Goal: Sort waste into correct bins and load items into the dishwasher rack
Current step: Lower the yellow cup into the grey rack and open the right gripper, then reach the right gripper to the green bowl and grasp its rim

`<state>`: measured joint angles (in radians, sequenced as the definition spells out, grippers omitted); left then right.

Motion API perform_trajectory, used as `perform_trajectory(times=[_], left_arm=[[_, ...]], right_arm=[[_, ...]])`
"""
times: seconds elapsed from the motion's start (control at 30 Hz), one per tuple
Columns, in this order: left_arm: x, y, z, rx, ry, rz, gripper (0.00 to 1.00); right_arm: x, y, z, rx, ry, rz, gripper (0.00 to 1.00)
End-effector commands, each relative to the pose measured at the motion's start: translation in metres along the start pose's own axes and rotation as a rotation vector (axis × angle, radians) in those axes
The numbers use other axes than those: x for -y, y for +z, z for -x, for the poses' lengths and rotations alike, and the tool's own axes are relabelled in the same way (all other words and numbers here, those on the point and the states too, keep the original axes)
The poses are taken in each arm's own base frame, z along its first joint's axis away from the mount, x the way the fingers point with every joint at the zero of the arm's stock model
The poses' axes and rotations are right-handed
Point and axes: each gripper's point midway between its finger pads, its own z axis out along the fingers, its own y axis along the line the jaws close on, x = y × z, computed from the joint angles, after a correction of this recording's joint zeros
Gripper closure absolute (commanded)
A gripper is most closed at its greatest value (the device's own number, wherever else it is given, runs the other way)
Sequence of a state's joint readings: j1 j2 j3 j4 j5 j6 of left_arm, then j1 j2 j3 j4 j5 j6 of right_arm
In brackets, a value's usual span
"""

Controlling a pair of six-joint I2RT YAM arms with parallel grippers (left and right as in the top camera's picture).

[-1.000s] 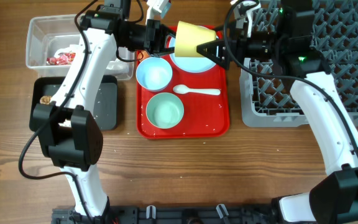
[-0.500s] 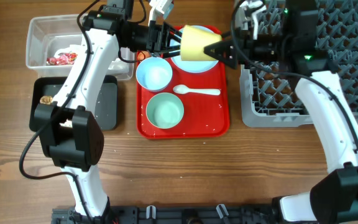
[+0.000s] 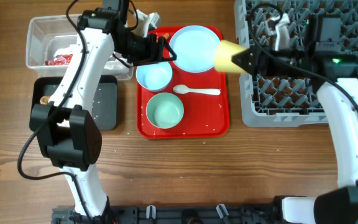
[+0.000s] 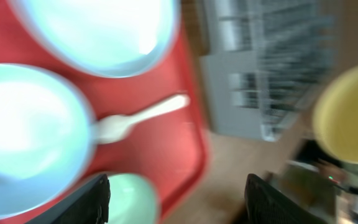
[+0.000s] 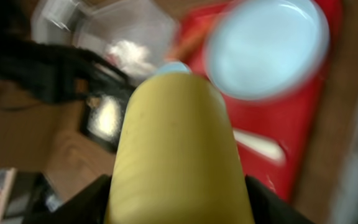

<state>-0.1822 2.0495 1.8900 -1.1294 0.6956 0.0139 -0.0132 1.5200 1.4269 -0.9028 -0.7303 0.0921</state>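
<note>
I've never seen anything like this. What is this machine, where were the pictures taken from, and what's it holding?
Two robot arms at a wooden table. One picture looks down from above; the other two, blurred, come from cameras on each wrist. The right fingers clamp a yellow cup near the grey rack. The left fingers are open, empty, above the red tray holding a plate, blue bowl, green bowl and white spoon. A clear tub and black tray sit left.

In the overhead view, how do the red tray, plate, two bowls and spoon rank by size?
1. red tray
2. pale blue plate
3. light blue bowl and mint green bowl, which look alike
4. white spoon
</note>
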Motion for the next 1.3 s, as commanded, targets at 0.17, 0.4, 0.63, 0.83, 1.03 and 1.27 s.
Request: perform_trajectory(times=[0.17, 0.4, 0.63, 0.83, 1.03, 1.27], left_arm=[[-0.027, -0.008, 0.004, 0.020, 0.009, 0.174, 0.31], [-0.027, -0.008, 0.002, 0.014, 0.004, 0.174, 0.32], [-0.027, -0.008, 0.001, 0.011, 0.003, 0.174, 0.31], [-0.027, -0.008, 0.001, 0.010, 0.002, 0.174, 0.31], [-0.048, -0.013, -0.011, -0.030, -0.023, 0.299, 0.31], [-0.032, 0.008, -0.057, -0.212, -0.021, 0.351, 0.35]], right_arm=[[0.079, -0.096, -0.022, -0.051, 0.175, -0.779, 0.51], [0.128, -0.052, -0.056, -0.326, 0.286, -0.851, 0.51], [0.142, -0.009, -0.077, -0.442, 0.278, -0.822, 0.13], [0.122, -0.006, -0.053, -0.366, 0.279, -0.730, 0.07], [0.036, 0.011, -0.007, -0.201, 0.065, -0.385, 0.11], [-0.002, 0.047, -0.004, -0.168, -0.097, -0.447, 0.09]])
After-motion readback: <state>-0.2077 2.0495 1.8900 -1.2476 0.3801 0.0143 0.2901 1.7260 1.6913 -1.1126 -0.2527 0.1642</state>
